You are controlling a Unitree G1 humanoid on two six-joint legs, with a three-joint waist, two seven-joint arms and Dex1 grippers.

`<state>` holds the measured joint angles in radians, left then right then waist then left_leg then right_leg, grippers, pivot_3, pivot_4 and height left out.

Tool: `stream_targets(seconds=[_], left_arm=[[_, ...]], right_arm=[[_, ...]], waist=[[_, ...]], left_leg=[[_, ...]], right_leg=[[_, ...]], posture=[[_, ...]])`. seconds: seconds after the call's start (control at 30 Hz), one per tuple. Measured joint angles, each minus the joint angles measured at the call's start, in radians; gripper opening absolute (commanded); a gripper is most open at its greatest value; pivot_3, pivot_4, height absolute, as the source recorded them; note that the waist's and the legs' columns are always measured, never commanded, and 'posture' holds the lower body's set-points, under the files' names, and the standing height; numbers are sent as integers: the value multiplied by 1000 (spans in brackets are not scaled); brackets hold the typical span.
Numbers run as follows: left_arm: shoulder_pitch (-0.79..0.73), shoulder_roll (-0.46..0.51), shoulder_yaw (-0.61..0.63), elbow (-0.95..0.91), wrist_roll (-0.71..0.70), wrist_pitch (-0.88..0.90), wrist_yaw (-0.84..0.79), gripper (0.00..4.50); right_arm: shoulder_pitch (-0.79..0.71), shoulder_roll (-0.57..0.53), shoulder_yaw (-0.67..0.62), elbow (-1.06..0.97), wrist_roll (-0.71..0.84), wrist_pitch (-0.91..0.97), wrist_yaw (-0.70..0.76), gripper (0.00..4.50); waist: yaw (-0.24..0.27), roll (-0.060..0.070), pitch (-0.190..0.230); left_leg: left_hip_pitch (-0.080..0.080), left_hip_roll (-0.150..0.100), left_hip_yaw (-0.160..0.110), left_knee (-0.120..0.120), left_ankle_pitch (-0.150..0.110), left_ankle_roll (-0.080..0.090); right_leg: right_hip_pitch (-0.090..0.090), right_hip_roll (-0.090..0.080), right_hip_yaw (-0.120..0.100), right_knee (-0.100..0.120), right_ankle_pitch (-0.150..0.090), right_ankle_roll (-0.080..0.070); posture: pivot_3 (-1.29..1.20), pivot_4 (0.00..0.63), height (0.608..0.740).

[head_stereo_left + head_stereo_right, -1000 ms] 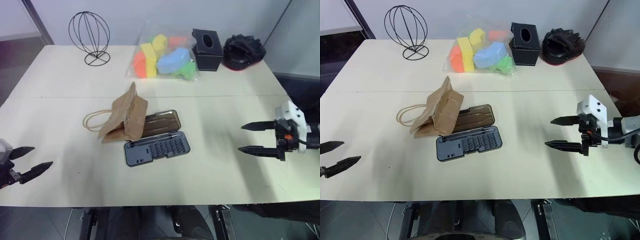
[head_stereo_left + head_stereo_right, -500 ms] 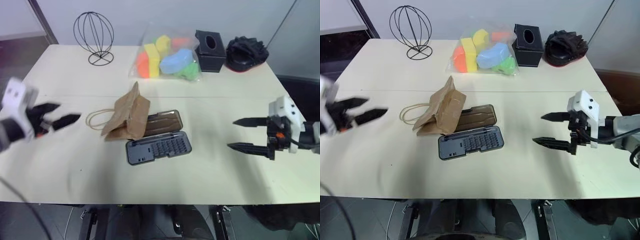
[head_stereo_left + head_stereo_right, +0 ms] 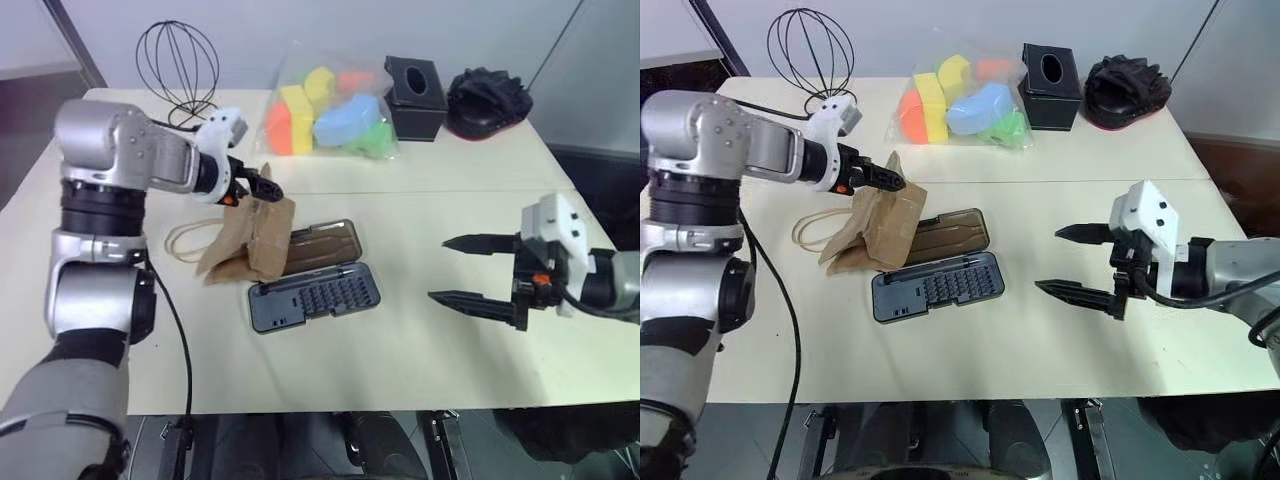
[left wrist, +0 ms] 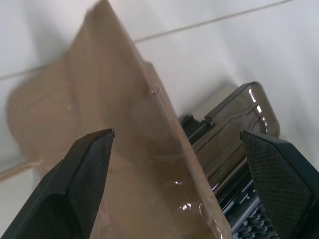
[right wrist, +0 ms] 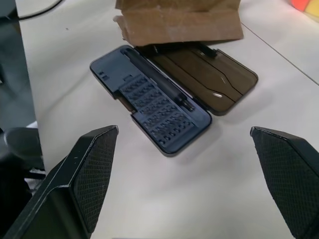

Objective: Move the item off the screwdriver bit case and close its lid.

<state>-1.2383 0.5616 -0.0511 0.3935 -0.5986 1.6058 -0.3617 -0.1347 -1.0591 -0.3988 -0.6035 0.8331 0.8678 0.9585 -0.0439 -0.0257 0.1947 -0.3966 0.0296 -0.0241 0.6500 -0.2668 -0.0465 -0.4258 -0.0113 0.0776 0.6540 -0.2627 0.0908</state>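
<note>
Case (image 3: 315,293) found lying open on table (image 3: 420,350), lid (image 3: 325,245) folded flat behind it. Bag (image 3: 250,235) seen resting on lid's left end, handles (image 3: 190,240) trailing left of case. Left gripper (image 3: 262,187) raised above bag's top edge, angled downward, fingers spread, nothing gripped. Right gripper (image 3: 458,270) held right of case, well apart, pointed at case, fingers spread, empty.

Cream table (image 3: 420,360) w/ a seam across is carrying everything. Centre: open screwdriver bit case (image 3: 315,296), lid (image 3: 325,244) lying flat at its 12. Paper bag (image 3: 250,235) at case's 10, overlapping lid. Far edge: wire globe stand (image 3: 178,72) at 11, sponge bag (image 3: 328,110) at 12, black tissue box (image 3: 415,85) + dark bundle (image 3: 488,100) at 1.
</note>
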Motion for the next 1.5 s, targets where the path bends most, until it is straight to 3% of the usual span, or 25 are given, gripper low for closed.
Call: stream_targets(seconds=[0.07,0.17,0.33,0.37,0.53,0.77,0.87,0.97,1.1,1.23,1.33,1.5], left_arm=[[-1,-2,-30,41,14,0,-2,4262],[-3,-8,-53,80,45,0,-6,2978],[-11,-9,-53,117,89,-1,-20,354],[-12,-8,-53,122,102,-2,-19,70],[-11,71,-43,164,157,-41,-20,70],[31,424,28,289,290,-225,-34,70],[73,533,42,315,336,-275,-52,70],[149,587,74,352,361,-314,-70,70],[259,589,107,377,375,-351,-71,70],[321,580,157,363,372,-353,-70,1883],[384,586,248,281,354,-341,-74,3487],[547,661,434,53,229,-326,-245,3487]], right_arm=[[8,6,-15,-16,17,1,-15,4464],[10,11,-27,-27,44,6,-39,4500],[9,11,-45,-42,77,10,-68,4500],[7,11,-45,-43,84,10,-72,4500],[-77,11,-17,-44,131,10,-93,4500],[-205,33,122,-23,161,-7,-76,4500],[-249,65,197,19,130,-33,-51,4500],[-306,108,281,62,91,-58,-25,4500],[-363,145,351,108,43,-86,6,4500],[-387,162,390,151,-7,-110,35,4500],[-424,172,438,202,-87,-145,48,4500],[-544,219,558,365,-264,-226,81,4500]], waist=[[0,0,0],[2,0,0],[3,0,0],[3,0,0],[-7,0,0],[-23,0,0],[-12,-1,0],[2,-1,0],[10,-1,0],[14,-2,0],[10,-2,0],[-10,-2,0]], left_leg=[[0,0,0,0,0,0],[-1,0,0,1,0,0],[-1,0,-1,1,0,0],[-1,0,0,1,0,0],[0,0,0,1,0,0],[-1,0,0,1,0,0],[-2,0,0,3,0,0],[-3,0,0,4,0,0],[-12,0,-4,12,0,0],[-14,0,-4,15,0,0],[-14,0,-4,15,0,0],[-13,1,-3,15,0,0]], right_leg=[[0,0,0,0,0,0],[0,0,0,0,0,0],[0,0,0,0,0,0],[0,0,0,0,0,0],[-1,0,0,2,0,0],[-2,0,0,3,0,-1],[-2,-1,-1,3,0,-1],[-2,-1,-2,4,0,-1],[-7,-2,-6,8,0,-1],[-9,-2,-6,11,0,-1],[-9,-2,-6,12,0,-1],[-11,-1,-6,13,0,-2]], posture=[[0,150,737],[0,150,737],[0,150,737],[0,150,737],[0,150,737],[0,150,737],[0,150,737],[0,150,737],[0,150,737],[0,150,737],[0,150,737],[0,150,737]])
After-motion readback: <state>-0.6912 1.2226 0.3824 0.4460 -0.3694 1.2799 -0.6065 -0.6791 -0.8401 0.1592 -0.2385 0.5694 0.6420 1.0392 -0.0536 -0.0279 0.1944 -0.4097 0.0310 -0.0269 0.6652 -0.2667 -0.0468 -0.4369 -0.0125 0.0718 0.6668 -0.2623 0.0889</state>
